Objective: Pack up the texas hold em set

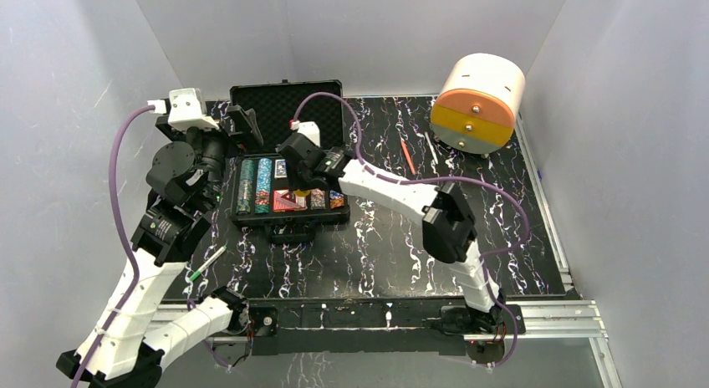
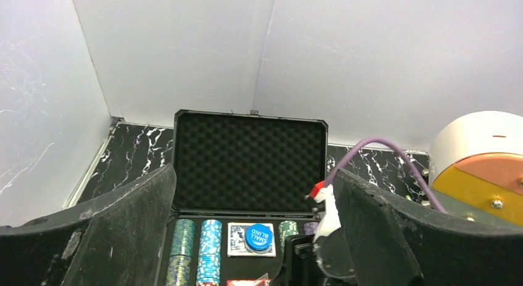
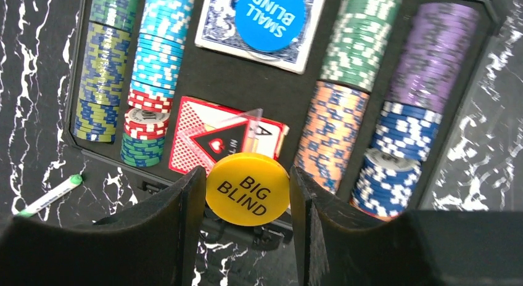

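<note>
A: Where does the black case (image 1: 284,104) sit?
B: Upper centre of the top view, lid up, foam showing. Rows of poker chips (image 3: 157,45) fill its left and right slots.
A: And the right gripper (image 3: 247,190)?
B: Its fingers pinch the yellow BIG BLIND button (image 3: 247,181) at the lower centre of the right wrist view, over the case's near edge, just below the red card deck (image 3: 191,138).
A: The other button?
B: The blue SMALL BLIND button (image 3: 269,12) lies on the blue card deck (image 3: 213,24), top centre.
A: The left gripper (image 2: 253,200)?
B: Fingers wide apart, holding nothing, beside the lid's left edge in the top view.
A: Anything outside the case?
B: A white-and-orange cylinder (image 1: 478,104) upper right, and a green-tipped pen (image 3: 49,196) on the table (image 1: 401,254), lower left of the right wrist view.
</note>
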Controlling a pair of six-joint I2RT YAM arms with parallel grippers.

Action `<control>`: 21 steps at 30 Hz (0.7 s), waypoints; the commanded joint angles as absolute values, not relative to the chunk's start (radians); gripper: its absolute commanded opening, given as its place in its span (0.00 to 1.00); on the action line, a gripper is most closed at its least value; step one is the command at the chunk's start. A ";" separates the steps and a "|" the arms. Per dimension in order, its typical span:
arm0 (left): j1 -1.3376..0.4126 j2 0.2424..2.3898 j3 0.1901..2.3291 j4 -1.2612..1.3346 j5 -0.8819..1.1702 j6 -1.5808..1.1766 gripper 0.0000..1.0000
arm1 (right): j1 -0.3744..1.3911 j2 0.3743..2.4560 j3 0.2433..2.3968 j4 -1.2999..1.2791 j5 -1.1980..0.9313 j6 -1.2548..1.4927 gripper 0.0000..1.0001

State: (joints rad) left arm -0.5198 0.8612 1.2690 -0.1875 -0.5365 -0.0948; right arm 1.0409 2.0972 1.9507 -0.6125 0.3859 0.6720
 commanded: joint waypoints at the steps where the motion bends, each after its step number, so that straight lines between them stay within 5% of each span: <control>1: -0.518 0.841 1.301 -0.186 -0.566 -0.069 0.98 | 1.045 2.169 2.092 -0.592 0.362 0.553 0.56; 21: -0.518 0.829 1.296 -0.218 -0.570 -0.081 0.98 | 1.058 2.321 2.205 -0.569 0.242 0.498 0.59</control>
